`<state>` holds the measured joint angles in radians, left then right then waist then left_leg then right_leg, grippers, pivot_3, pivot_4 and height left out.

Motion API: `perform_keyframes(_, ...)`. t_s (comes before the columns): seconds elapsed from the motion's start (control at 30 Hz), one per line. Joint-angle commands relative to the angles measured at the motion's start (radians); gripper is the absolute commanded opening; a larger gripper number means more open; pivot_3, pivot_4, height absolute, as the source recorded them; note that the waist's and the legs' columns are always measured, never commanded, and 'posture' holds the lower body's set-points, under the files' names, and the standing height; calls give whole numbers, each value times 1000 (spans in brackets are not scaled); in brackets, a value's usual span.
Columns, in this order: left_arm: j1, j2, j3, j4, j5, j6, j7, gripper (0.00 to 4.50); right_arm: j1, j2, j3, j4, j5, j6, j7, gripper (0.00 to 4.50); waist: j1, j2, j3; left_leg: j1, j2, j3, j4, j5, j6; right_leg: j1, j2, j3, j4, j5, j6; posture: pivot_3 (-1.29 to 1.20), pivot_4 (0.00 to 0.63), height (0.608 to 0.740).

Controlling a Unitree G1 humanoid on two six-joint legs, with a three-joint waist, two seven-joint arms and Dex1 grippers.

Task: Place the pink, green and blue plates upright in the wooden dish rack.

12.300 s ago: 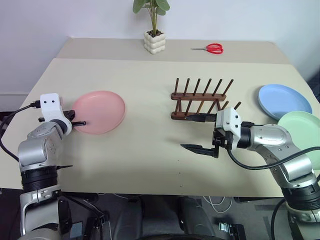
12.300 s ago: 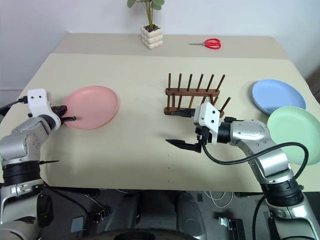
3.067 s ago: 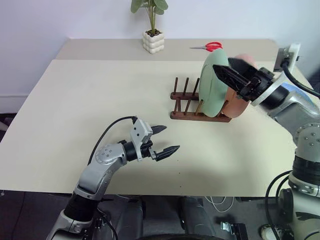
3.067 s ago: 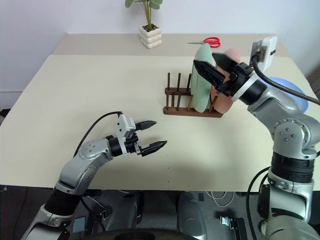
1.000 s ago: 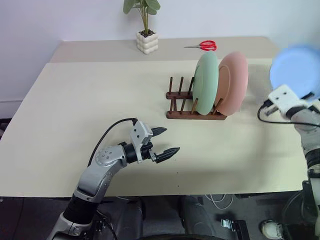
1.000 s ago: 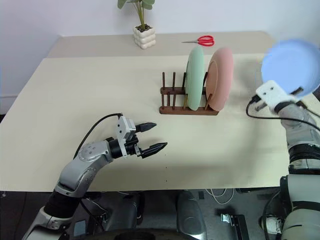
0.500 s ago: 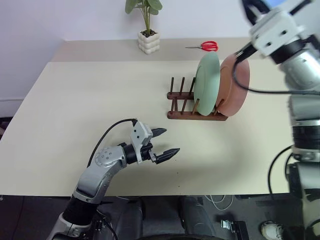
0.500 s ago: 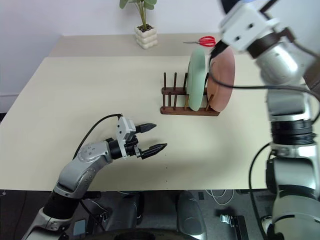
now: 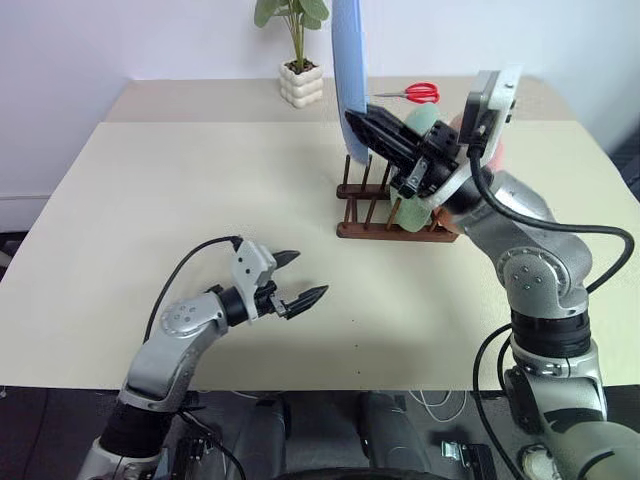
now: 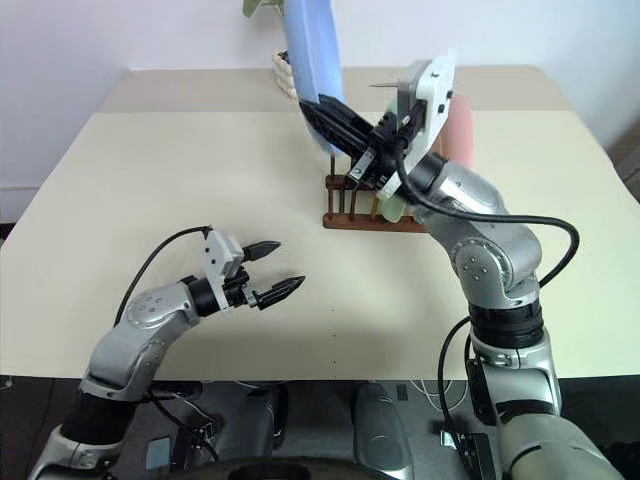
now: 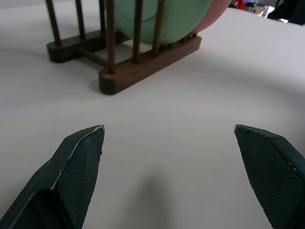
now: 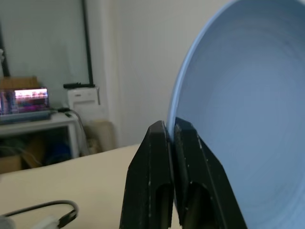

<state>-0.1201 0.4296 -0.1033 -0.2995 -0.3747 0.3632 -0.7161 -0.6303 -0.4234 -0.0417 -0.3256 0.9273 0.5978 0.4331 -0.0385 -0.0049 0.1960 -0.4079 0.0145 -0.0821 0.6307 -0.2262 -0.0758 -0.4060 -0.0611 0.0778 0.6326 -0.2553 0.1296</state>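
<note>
Left eye view showed the right gripper [image 9: 358,127] pinching the round blue plate [image 9: 347,55] edge-on above the dark-brown wooden dish rack [image 9: 372,208]. It needed lowering squarely between free pegs, clear of the green plate [image 9: 418,122]. The left gripper [image 9: 297,279] stood spread, idle.

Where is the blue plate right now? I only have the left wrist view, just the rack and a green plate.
Observer: The right gripper holds the blue plate upright, above the wooden dish rack.
Operator: Any pink plate in there?
Observer: Yes, the pink plate stands to the right of the green plate, mostly hidden by the right arm.
Operator: What else is on the table?
Observer: Red scissors and a potted plant at the far edge.
</note>
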Motion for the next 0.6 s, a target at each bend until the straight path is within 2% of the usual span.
perform_keyframes(0.03,1,2,12,-49,-13,-15,-6,4500,-8,41,-71,-5,111,73,-85,53,-2,0,0,0,0,0,0,0,0,0,0,0,0,0,0,0,150,730)
perform_keyframes(0.27,1,-1,2,-58,-17,-6,-6,4500,-23,83,-129,32,208,147,-157,53,-4,0,0,0,0,0,0,0,0,0,0,0,0,0,0,0,150,730)
perform_keyframes(0.6,-1,-3,-6,-59,-14,-5,-7,4500,-26,101,-140,64,201,169,-193,53,-5,0,0,0,0,0,-1,0,0,-1,1,0,0,0,0,0,150,730)
